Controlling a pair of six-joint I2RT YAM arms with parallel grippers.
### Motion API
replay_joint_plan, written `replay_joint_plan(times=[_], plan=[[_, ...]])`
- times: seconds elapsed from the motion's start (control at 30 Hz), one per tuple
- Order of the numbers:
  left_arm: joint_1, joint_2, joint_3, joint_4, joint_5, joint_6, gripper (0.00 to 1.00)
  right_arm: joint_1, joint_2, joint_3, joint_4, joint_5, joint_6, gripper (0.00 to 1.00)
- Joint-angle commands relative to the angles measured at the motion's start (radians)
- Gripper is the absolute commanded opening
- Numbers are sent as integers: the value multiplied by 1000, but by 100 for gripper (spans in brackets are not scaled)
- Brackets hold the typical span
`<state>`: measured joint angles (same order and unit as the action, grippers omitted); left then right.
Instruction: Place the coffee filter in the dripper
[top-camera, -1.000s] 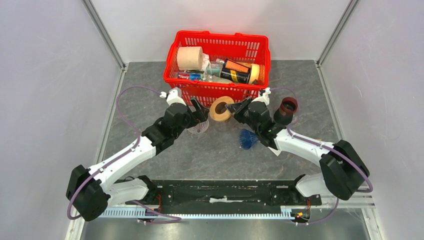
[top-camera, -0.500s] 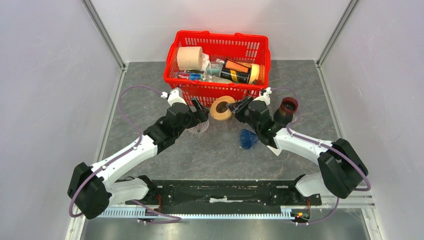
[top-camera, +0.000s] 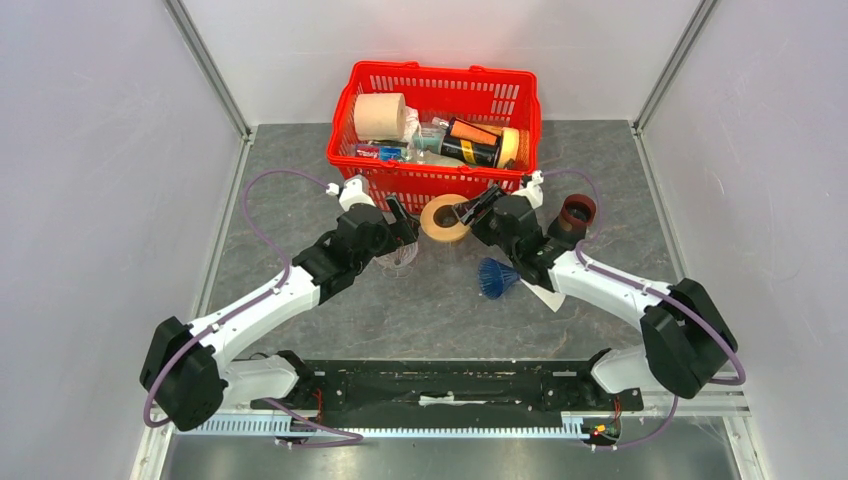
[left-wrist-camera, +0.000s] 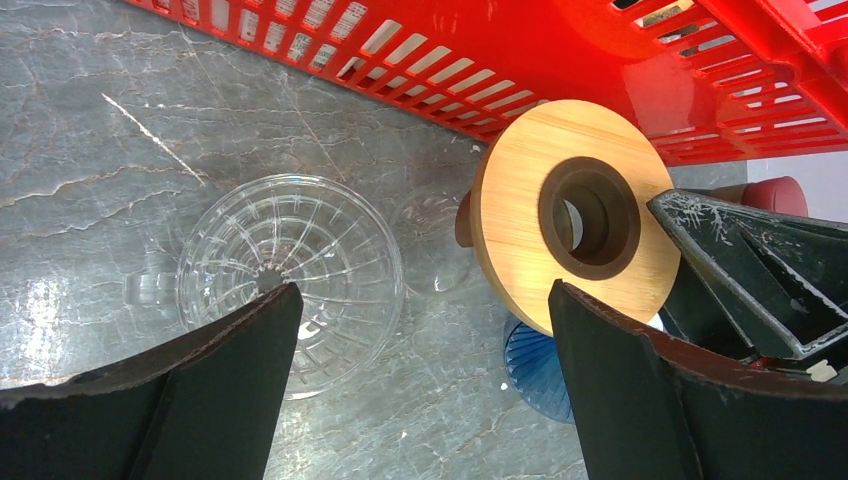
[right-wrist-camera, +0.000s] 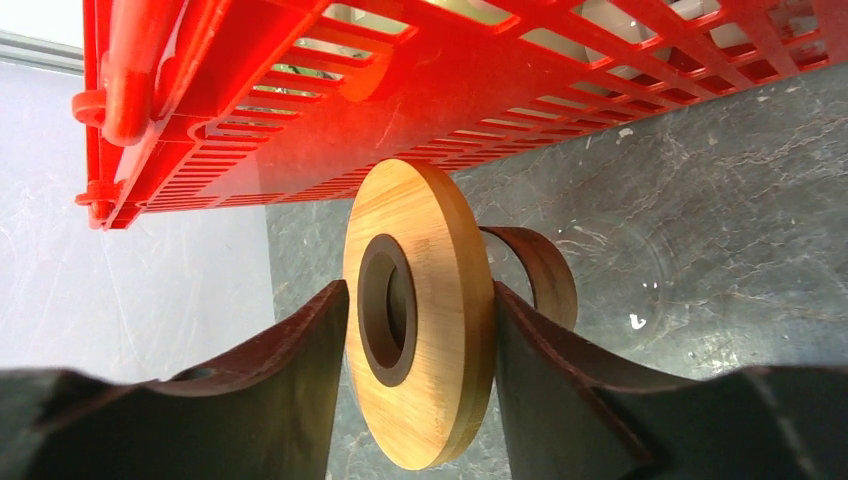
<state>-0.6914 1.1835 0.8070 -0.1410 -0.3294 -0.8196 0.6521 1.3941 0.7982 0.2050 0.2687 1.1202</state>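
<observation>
right pincer (right-wrist-camera: 420, 295) widened | wooden ring (right-wrist-camera: 440, 260) between its fingers | glass dripper (left-wrist-camera: 290, 270) nearby

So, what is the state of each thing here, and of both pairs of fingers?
Wooden ring: tilted, between the right fingers.
Right fingers: around the ring, grip unclear.
Left fingers: open, holding nothing.
Glass dripper: upright, no filter inside.
Red basket: holding several items.

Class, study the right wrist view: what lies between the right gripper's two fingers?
A wooden ring with a dark centre hole is between the fingers of the right gripper, before the red basket. The right wrist view shows it best.
</observation>
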Motion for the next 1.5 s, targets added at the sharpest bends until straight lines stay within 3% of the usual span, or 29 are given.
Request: replay_joint_plan(times=[0.0, 0.13, 0.27, 0.3, 0.57, 1.0, 1.3, 1.47], plan=[[2, -5, 44, 24, -17, 28, 100, -4, -45, 54, -54, 55, -31, 64], [3, -15, 44, 15, -23, 31, 100, -4, -58, 73, -111, 80, -48, 76], [3, -28, 41, 5, -38, 37, 100, -3, -66, 100, -173, 99, -65, 96], [3, -32, 40, 2, -44, 39, 100, -3, -70, 103, -187, 106, -70, 97], [3, -90, 36, -46, -109, 80, 100, -3, -155, 106, -318, 118, -174, 97], [3, -226, -9, -142, -343, 175, 100, -4, -423, 32, -812, 225, -403, 97], [3, -259, -22, -167, -361, 193, 100, -2, -311, 27, -735, 8, -554, 97], [3, -268, -23, -179, -361, 191, 100, 6, -158, 79, -739, 52, -532, 90]])
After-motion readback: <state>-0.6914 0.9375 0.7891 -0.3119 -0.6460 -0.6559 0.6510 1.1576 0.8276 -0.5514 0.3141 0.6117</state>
